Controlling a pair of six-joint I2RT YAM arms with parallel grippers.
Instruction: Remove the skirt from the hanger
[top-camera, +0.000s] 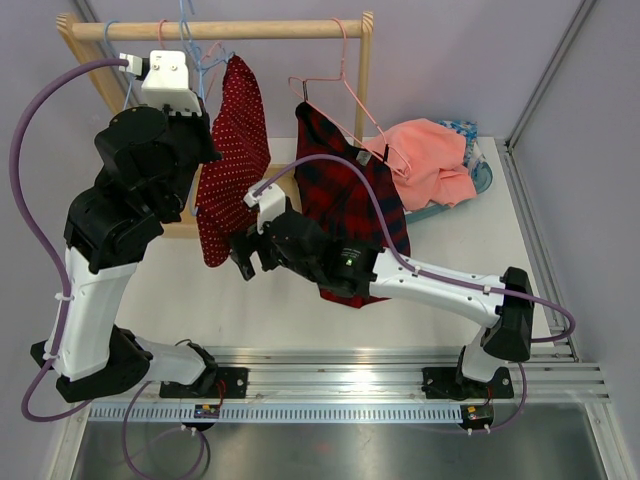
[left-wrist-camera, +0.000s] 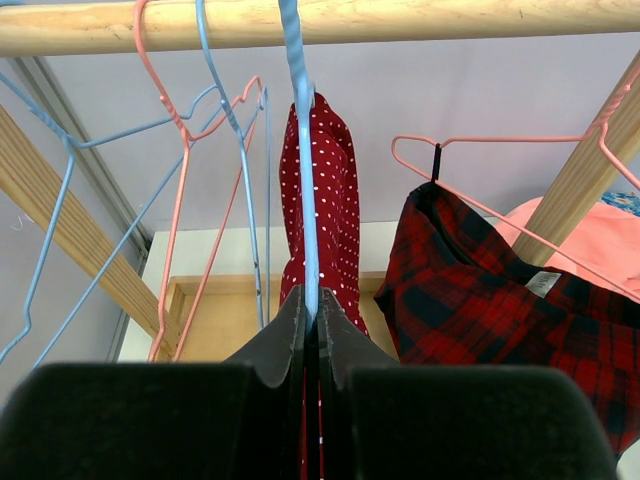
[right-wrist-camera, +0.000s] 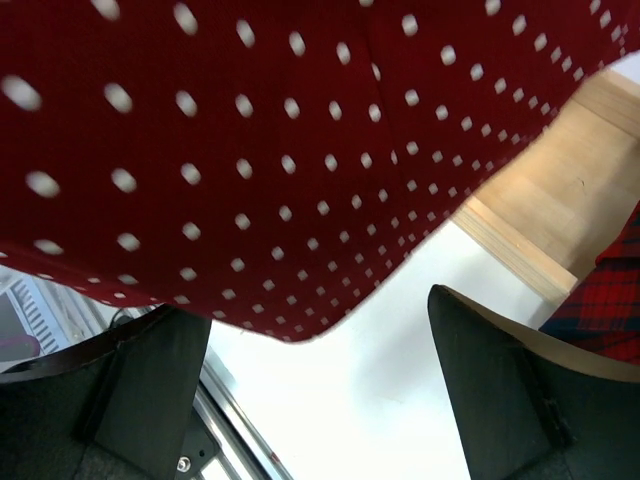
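The left end effector (left-wrist-camera: 312, 305) is pressed together on a wire of the blue hanger (left-wrist-camera: 303, 170), which hooks over the wooden rail (top-camera: 220, 30). The red polka-dot skirt (top-camera: 235, 150) hangs below that rail, just behind the pinched wire and clear of the bench (top-camera: 250, 300), with a plaid garment (top-camera: 350, 190) beside it. The right end effector (right-wrist-camera: 315, 310) is spread wide at the skirt's lower hem; whether it touches the cloth cannot be told.
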